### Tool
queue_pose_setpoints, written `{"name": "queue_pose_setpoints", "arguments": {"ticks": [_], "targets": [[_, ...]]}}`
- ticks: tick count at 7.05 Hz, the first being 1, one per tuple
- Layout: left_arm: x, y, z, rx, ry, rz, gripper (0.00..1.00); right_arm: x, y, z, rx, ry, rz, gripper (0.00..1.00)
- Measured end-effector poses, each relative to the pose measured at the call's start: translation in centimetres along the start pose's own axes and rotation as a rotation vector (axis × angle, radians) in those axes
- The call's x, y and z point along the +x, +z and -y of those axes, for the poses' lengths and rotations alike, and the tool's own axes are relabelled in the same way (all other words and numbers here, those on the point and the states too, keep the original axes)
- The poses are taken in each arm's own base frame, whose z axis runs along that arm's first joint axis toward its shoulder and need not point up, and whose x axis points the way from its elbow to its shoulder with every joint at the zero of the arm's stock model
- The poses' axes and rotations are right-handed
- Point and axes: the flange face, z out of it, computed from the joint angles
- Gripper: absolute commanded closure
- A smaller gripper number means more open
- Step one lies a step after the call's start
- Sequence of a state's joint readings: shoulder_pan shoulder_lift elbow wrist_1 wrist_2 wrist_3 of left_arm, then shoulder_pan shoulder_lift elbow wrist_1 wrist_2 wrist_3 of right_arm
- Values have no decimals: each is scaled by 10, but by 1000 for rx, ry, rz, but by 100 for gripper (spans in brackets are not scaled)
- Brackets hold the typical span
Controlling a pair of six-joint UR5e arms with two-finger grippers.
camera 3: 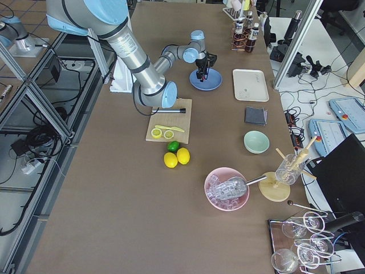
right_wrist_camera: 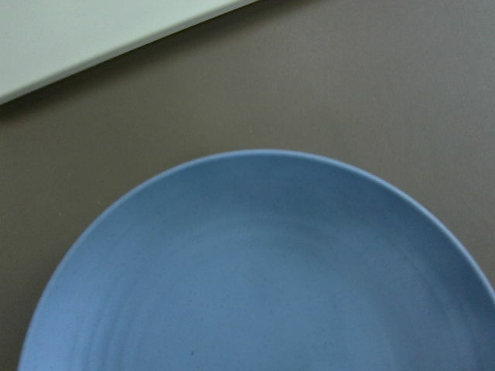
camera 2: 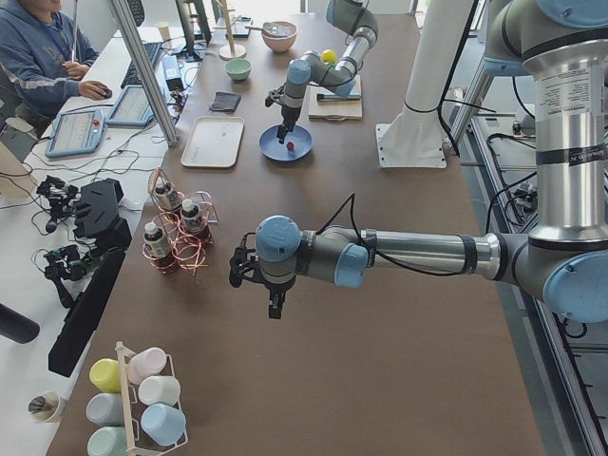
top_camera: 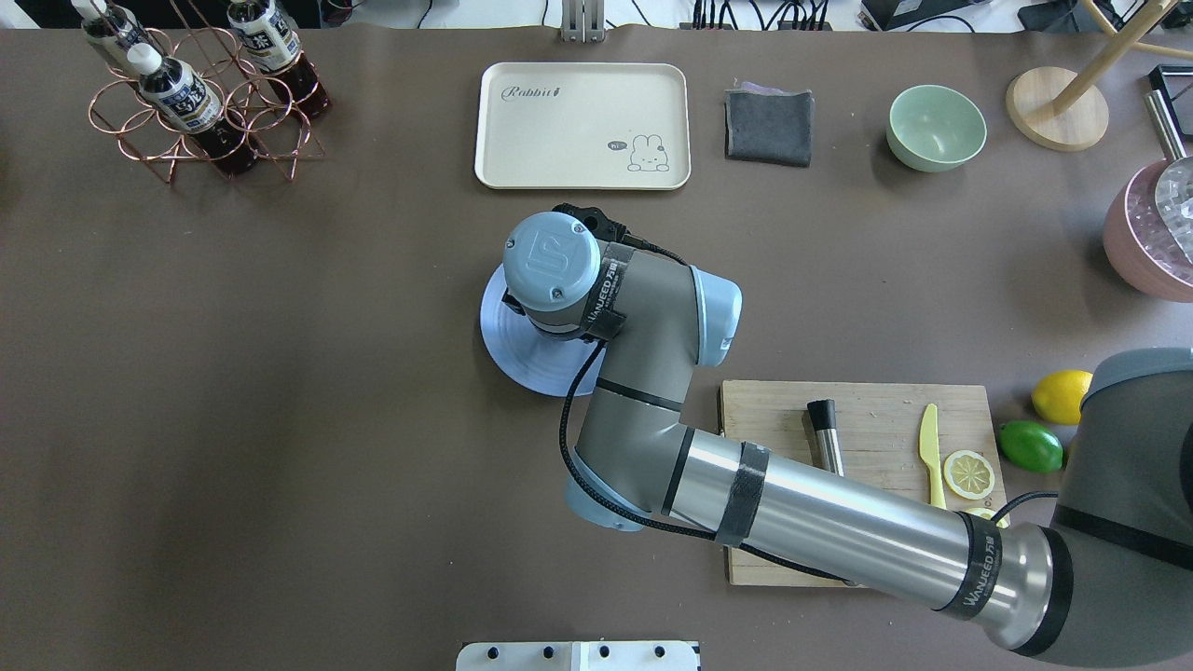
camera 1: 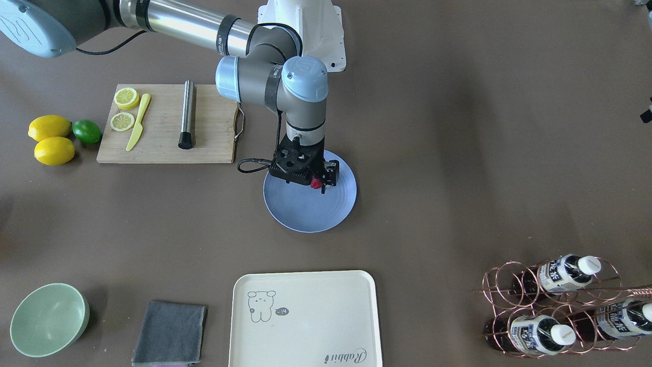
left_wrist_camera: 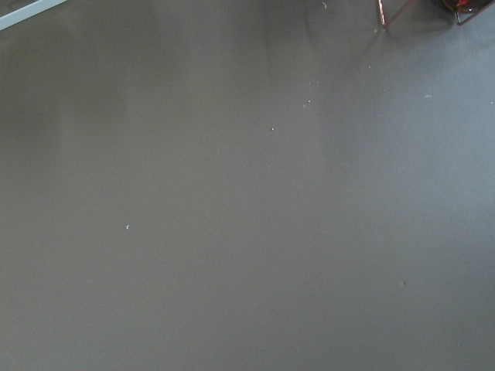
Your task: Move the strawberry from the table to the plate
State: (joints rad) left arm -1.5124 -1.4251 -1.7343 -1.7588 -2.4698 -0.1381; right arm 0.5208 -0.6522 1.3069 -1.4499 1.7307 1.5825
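The blue-grey plate lies mid-table on the brown table. My right gripper hangs just above the plate's back part, pointing down, opening over the small dark-red strawberry. In the overhead view the wrist covers the berry, and only the plate's left and near part shows. The right wrist view holds the plate from close above and neither fingers nor berry. My left gripper hovers over bare table far from the plate; whether it is open or shut I cannot tell.
A wooden cutting board with lemon slices, a yellow knife and a metal rod lies beside the plate. Two lemons and a lime sit beyond it. A cream tray, grey cloth, green bowl and bottle rack line the far edge.
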Motion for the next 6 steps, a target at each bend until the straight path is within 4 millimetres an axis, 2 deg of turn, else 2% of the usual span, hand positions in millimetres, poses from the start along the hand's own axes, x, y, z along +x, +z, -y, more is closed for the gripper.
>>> {"name": "queue_pose_setpoints", "arguments": {"ticks": [1, 2, 3, 4, 5, 6], "targets": [[-4, 2, -5, -5, -9, 1, 1, 10, -9, 37, -26, 2, -4, 0], [-7, 3, -8, -9, -16, 2, 1, 33, -20, 87, -53, -6, -13, 0], [-9, 4, -10, -12, -20, 3, 1, 70, -30, 137, -73, -46, -23, 0], [-11, 6, -10, -16, -25, 4, 1, 125, -39, 187, -89, -118, -30, 0], [-12, 7, -11, -18, -27, 5, 1, 194, -46, 232, -95, -209, -41, 0], [-12, 8, -10, -19, -26, 4, 1, 267, -53, 268, -100, -289, -55, 0]]}}
